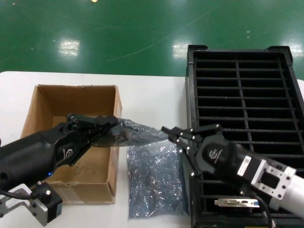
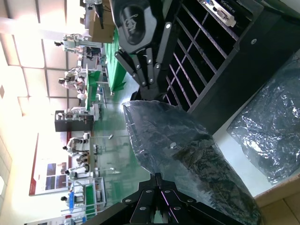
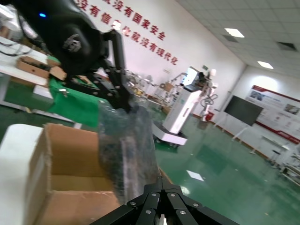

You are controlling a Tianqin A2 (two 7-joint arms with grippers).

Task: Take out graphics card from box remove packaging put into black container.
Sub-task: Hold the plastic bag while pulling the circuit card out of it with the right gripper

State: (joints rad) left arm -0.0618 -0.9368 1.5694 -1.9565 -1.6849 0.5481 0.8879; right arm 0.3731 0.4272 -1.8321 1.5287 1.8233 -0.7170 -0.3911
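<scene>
Both end effectors pinch one bagged card point(image 1: 126, 134) between them, held in the air: the left end effector point(image 1: 113, 124) over the box point(image 1: 52, 105) edge, the right end effector point(image 1: 167, 133) beside the crate point(image 1: 247, 95). An empty bag point(image 1: 154, 180) lies on the worktop point(image 1: 152, 97) below.

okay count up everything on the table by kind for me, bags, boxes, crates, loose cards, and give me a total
Plastic bags: 2, one bagged graphics card held between the left gripper and the right gripper, one empty bag lying on the table
Cardboard box: 1
Black container: 1
Unwrapped card slotted in the container: 1
Total: 5
</scene>
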